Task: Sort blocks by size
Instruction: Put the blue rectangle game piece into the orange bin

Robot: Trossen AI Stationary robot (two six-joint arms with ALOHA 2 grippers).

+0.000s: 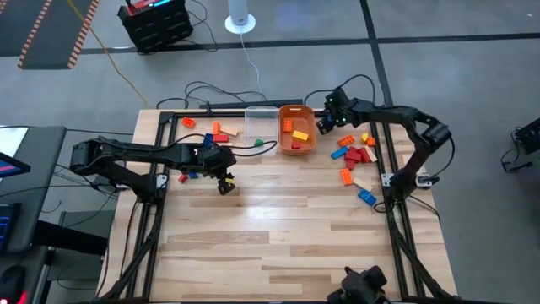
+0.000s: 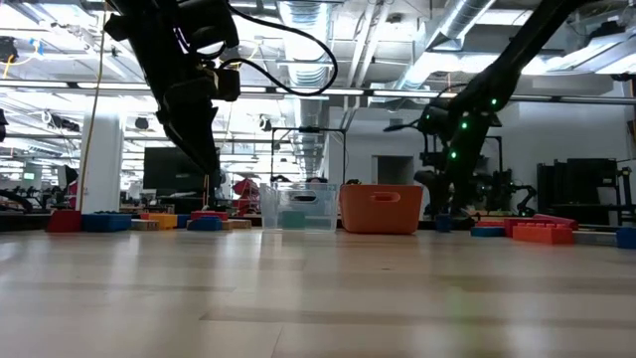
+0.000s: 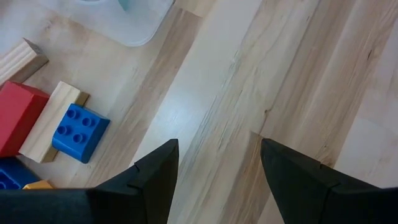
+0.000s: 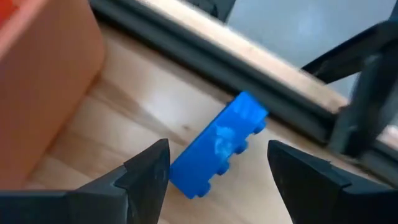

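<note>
My left gripper [image 1: 226,184] [image 3: 214,180] is open and empty above bare wood, near the left group of blocks [image 1: 207,133]. A blue studded block [image 3: 79,132], a plain wood bar [image 3: 51,119] and a red block [image 3: 15,117] lie on the table beside it. My right gripper [image 1: 325,125] [image 4: 217,180] is open just right of the orange tub [image 1: 295,131], near the table's far edge. A long blue studded brick [image 4: 219,144] lies flat on the table ahead of its fingers, in line with the gap between them. More blocks [image 1: 354,156] lie at the right.
The clear tub [image 1: 261,127] stands left of the orange tub, which holds a few blocks [image 1: 297,135]. The table's dark frame rail [image 4: 249,81] runs just beyond the blue brick. The near half of the table [image 1: 278,245] is bare wood.
</note>
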